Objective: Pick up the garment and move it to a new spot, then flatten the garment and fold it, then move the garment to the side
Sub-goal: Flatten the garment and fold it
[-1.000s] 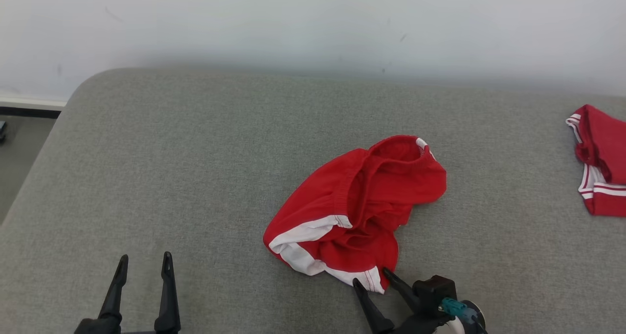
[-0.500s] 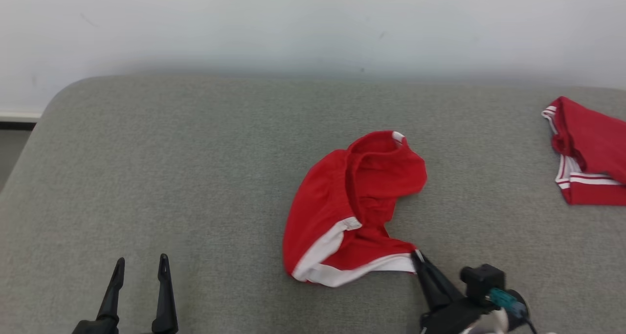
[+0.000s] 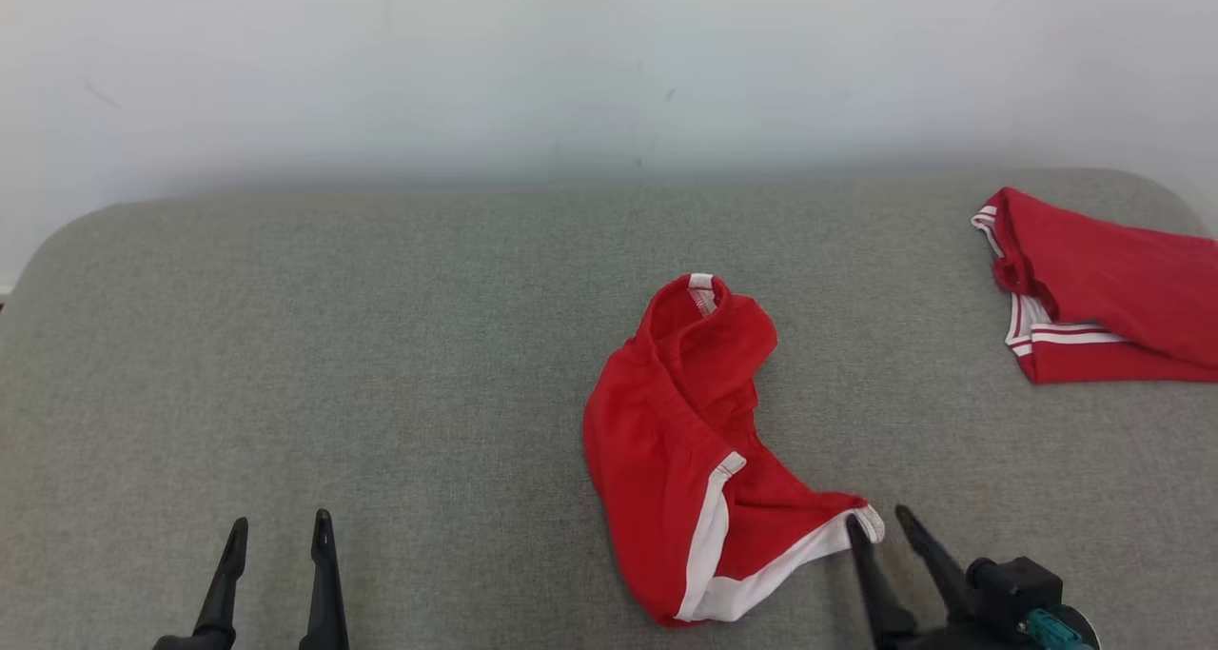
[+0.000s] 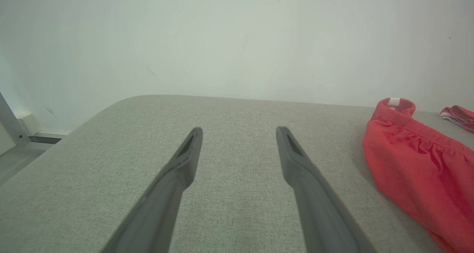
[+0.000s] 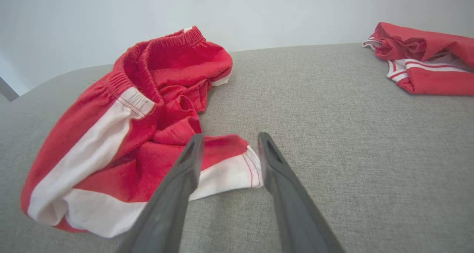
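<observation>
In the head view the red shorts (image 3: 676,422) lie a little right of the middle of the grey counter (image 3: 381,364), drawn out long from the waistband (image 3: 699,298) down to a white hem corner (image 3: 864,528) at the lower right. A moment ago the right gripper (image 3: 875,519) was pinched shut on that corner, with the shorts in a rounder heap; now its fingers stand apart with the corner lying loose between them, so I'd say it has tugged one leg out and let go. The left gripper (image 3: 276,521) waits at the lower left, fingers apart and holding nothing. A second red garment (image 3: 1094,288) sits at the upper right. The left wrist view has the shorts along its right edge, well clear of those fingers. The right wrist view shows the hem resting on the cloth, unpinched. Flattening looks barely begun: the waist is still bunched.
</observation>
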Available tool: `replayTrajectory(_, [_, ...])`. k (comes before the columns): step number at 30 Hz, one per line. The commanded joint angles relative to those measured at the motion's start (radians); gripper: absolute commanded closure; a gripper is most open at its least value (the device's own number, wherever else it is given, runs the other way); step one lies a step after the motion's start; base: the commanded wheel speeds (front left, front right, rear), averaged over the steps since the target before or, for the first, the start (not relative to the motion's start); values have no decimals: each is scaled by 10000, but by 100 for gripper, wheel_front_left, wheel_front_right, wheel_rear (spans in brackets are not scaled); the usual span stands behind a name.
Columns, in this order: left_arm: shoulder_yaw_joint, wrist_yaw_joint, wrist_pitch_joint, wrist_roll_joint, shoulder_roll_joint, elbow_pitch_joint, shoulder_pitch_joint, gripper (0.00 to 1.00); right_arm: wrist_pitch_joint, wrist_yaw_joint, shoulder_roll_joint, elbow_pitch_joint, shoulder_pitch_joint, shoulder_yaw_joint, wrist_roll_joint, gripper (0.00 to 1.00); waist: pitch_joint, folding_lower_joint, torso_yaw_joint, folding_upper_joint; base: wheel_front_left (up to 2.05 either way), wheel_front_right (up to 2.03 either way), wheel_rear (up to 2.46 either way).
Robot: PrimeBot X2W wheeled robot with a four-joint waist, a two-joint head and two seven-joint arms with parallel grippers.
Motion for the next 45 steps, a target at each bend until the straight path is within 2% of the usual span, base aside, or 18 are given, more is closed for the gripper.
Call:
replayTrajectory(1, [39,2,-28,-19,-14,6,152,0,-34,-28,126,-172,117,-54,-130,0,-81,0,-71,0,0,0,0])
replayTrajectory(12, [210,-85,-28,121,-14,11,263,0,-55,-28,434,-1584,353,-523,-524,0,-377,0,-122,0,0,0,0])
replayTrajectory(20, [219,-136,-28,249,-13,-49,319,0,-55,-28,995,-2640,869,-1269,-650,0,-422,0,-81,0,0,0,0])
replayTrajectory(27, [164,-194,-28,395,-16,50,254,0,-56,-28,1266,-2781,1128,-1362,-788,0,-347,0,-245,0,0,0,0])
replayTrajectory(34, [-892,-288,-28,692,7,511,-767,0,-57,-28,1334,-2727,898,-1315,-811,0,-150,0,-583,0,0,0,0])
replayTrajectory(45, [-3706,-364,522,1063,7,2372,-3391,0,-57,-28,1514,-2594,590,-1352,-746,0,351,0,-1499,0,0,0,0])
